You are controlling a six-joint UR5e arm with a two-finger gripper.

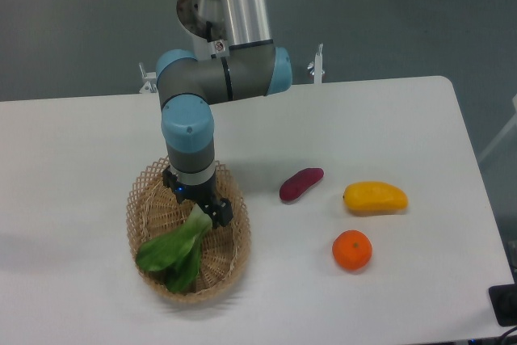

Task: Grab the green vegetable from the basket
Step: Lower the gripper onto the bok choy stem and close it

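The claw (203, 209) is set at the pale stem end of the green vegetable (174, 249) in the basket (145, 199), where a firm hold is likeliest, though its closure cannot be told.

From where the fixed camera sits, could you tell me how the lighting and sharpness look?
Fixed camera: soft, even light with faint shadows beside the basket and orange; mild glare on the arm's metal tube; the whole picture slightly soft, so the gripper at the green vegetable blurs into a dark mass.
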